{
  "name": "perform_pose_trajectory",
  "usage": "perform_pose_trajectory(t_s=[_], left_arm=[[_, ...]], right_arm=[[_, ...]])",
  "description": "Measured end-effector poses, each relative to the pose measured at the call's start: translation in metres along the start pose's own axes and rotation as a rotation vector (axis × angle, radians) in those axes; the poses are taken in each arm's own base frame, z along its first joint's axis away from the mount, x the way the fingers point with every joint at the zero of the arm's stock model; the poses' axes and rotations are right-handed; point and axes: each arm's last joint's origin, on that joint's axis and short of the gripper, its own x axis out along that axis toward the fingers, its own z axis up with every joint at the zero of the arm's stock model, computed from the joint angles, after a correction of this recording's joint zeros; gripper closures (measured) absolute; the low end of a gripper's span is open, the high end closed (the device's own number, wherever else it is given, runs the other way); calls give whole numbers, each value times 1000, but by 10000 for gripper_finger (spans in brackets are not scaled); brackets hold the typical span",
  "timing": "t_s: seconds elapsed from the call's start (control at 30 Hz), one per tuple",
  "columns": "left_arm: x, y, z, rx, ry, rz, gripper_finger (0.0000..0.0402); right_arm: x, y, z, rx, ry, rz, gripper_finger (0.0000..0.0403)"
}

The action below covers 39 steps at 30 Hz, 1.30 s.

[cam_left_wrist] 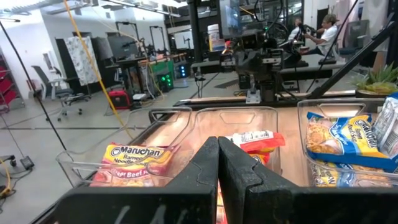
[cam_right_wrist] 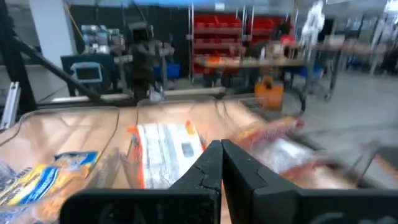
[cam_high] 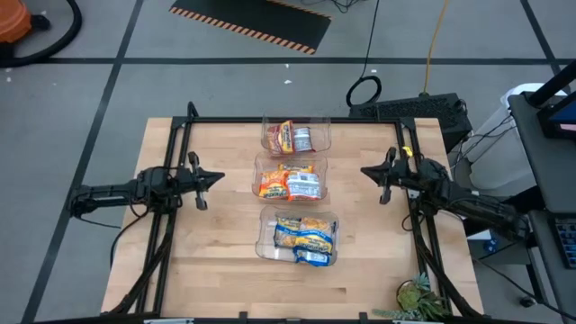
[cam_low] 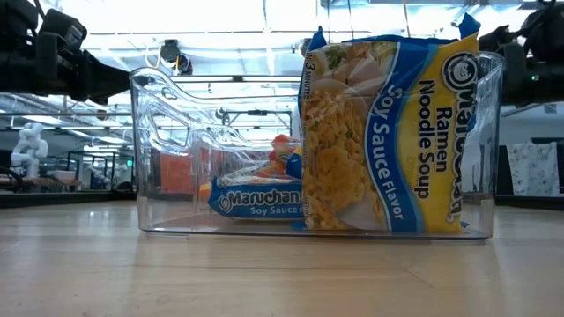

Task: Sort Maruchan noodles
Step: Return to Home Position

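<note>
Three clear plastic bins stand in a row down the table's middle. The far bin point(cam_high: 296, 135) holds reddish-brown Maruchan packets point(cam_left_wrist: 134, 163). The middle bin point(cam_high: 290, 179) holds orange packets point(cam_high: 273, 184). The near bin point(cam_high: 299, 236) holds blue-and-yellow soy sauce packets point(cam_low: 388, 132); one stands on edge against the bin's wall, another lies flat. My left gripper point(cam_high: 219, 177) hovers left of the middle bin, shut and empty. My right gripper point(cam_high: 364, 171) hovers right of it, shut and empty.
Bare wood lies left, right and in front of the bins. A black frame point(cam_high: 297, 120) runs along the table's far edge and sides. A green plant point(cam_high: 418, 295) sits at the near right corner. People sit far off in the room point(cam_left_wrist: 323, 31).
</note>
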Motion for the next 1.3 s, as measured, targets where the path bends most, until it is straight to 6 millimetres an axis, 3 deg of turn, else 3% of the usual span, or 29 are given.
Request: perform_pose_trajectory(t_s=[0.73, 1.3], left_arm=[[0, 0, 0, 0, 1, 1, 396], [0, 0, 0, 0, 0, 1, 396]], right_arm=[[0, 30, 0, 25, 0, 209, 403], [-1, 36, -2, 78, 31, 295, 403]])
